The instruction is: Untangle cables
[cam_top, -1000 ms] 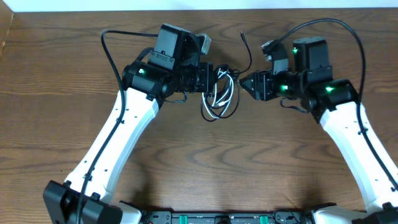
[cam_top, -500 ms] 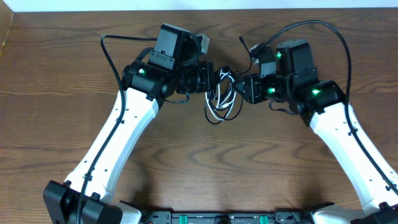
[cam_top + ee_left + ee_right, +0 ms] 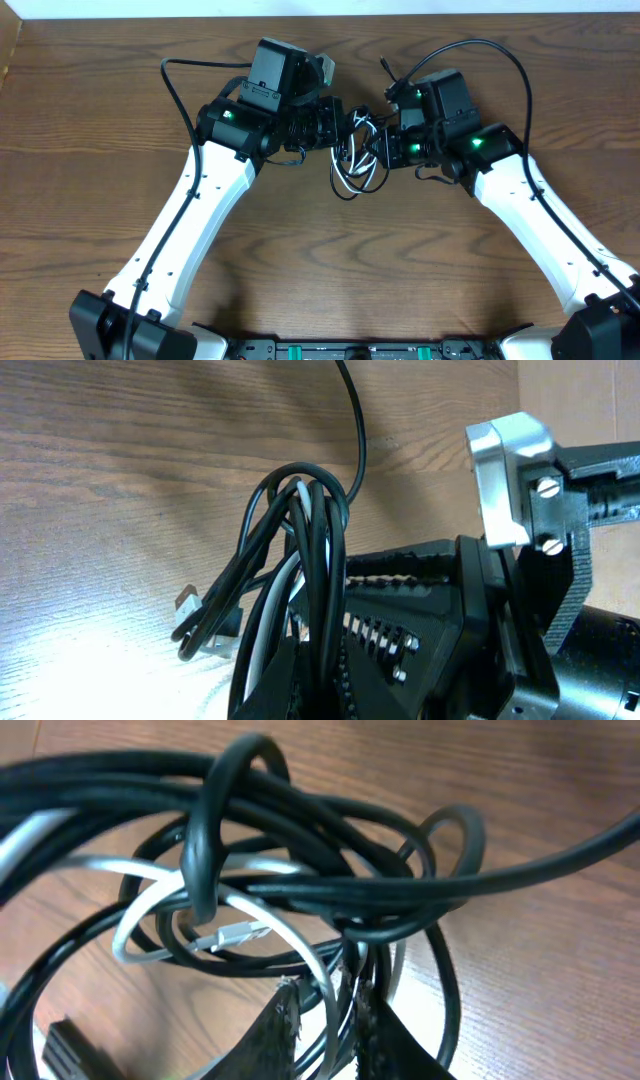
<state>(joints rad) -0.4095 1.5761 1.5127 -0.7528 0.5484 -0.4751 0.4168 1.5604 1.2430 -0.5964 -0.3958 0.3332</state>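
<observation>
Two grippers share one tangle: left gripper (image 3: 345, 127), fully closed, clamps thin black cord (image 3: 322, 550) and short white cord (image 3: 268, 605); right gripper (image 3: 325, 1020), nearly closed, closes on white cord. Pulling apart risks tightening knots.

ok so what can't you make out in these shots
Where the left gripper holds the cables: overhead, too small; left wrist, cut off by bottom edge.
Whether the right gripper pinches a strand: right wrist, loops crowd it.
Some cable ends: right wrist, run off the frame edges.
</observation>
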